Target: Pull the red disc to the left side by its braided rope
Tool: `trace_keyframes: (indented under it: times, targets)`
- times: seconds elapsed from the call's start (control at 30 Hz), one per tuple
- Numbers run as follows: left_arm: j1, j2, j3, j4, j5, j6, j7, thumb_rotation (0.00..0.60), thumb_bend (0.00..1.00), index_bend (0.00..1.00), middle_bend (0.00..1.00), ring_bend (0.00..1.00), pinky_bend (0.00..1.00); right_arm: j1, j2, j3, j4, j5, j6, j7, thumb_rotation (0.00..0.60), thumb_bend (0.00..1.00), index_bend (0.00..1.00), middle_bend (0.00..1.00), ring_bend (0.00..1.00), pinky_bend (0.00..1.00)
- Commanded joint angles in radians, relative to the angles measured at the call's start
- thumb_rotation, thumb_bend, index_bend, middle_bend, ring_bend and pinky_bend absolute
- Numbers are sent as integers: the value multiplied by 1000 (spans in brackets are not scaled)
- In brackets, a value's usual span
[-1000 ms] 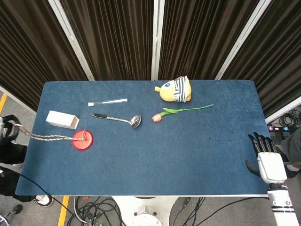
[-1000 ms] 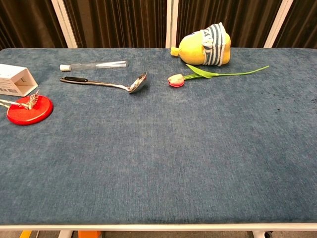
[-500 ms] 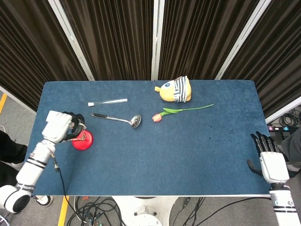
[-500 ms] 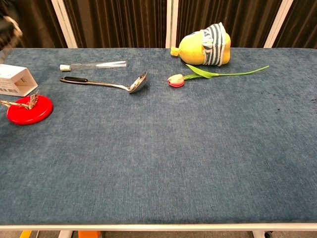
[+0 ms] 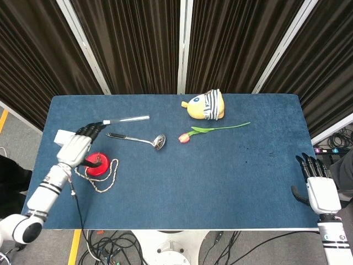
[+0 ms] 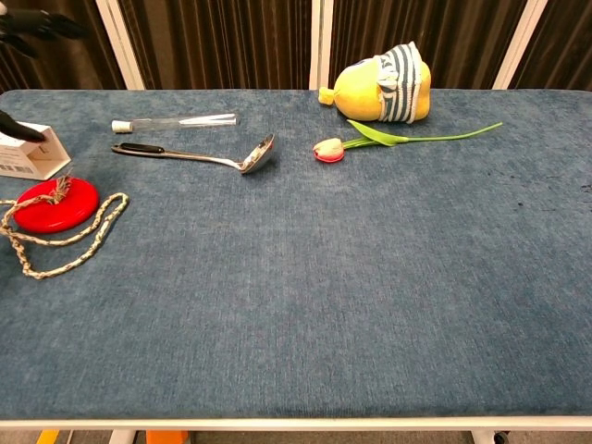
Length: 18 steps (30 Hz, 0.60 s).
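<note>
From the head view I see the disc [image 5: 97, 164] lying near the left end of the table [image 5: 220, 182], with the rope [image 5: 102, 176] slack in a loop that runs around its right and near sides and lies flat on the cloth. My left hand [image 5: 77, 146] hovers over the disc's left edge, fingers spread and pointing toward the far side, holding nothing; it covers most of the box [image 5: 62, 135] just beyond the disc. Farther along, the tube [image 5: 128, 118] lies on its side, and the ladle [image 5: 140, 139] lies near it, bowl to the right. The tulip [image 5: 212, 131] lies right of the ladle, bloom to the left, and the plush [image 5: 205, 105] sits at the far edge just beyond it. My right hand [image 5: 319, 186] is off the table's near right corner, fingers straight and apart, empty.

In the chest view the disc [image 6: 55, 203] is at the left edge of the picture, the rope [image 6: 69, 242] knotted at its middle and looped out to the right and back along the near side. The box [image 6: 30, 154] stands just beyond the disc. Only dark fingertips [image 6: 42, 23] of the left hand show at the top left corner, spread apart. The ladle [image 6: 199, 155], tube [image 6: 176, 121], tulip [image 6: 398, 140] and plush [image 6: 381, 85] lie along the far half.
</note>
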<state>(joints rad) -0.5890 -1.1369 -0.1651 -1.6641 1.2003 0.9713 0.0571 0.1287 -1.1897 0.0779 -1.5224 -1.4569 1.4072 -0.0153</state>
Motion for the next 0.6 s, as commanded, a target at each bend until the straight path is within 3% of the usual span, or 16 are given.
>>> trace_keyframes:
  times: [0.03, 0.23, 0.47, 0.6]
  targets:
    - [40, 66, 12, -22, -14, 18, -25, 600, 37, 26, 0, 0, 120, -2, 2, -1, -2, -3, 5, 2, 600, 248, 0, 0, 0, 0]
    - [179, 97, 85, -5, 85, 187, -69, 600, 36, 34, 0, 0, 119, -13, 12, -8, -12, -30, 36, -5, 600, 247, 0, 0, 0, 0]
    - [373, -12, 222, 137, 261, 461, 74, 600, 38, 67, 25, 0, 118, -22, 32, -17, -45, -56, 61, -26, 600, 245, 0, 0, 0, 0]
    - [441, -54, 252, 206, 295, 534, 65, 600, 38, 84, 42, 0, 117, -22, 40, -16, -60, -57, 62, -31, 600, 245, 0, 0, 0, 0]
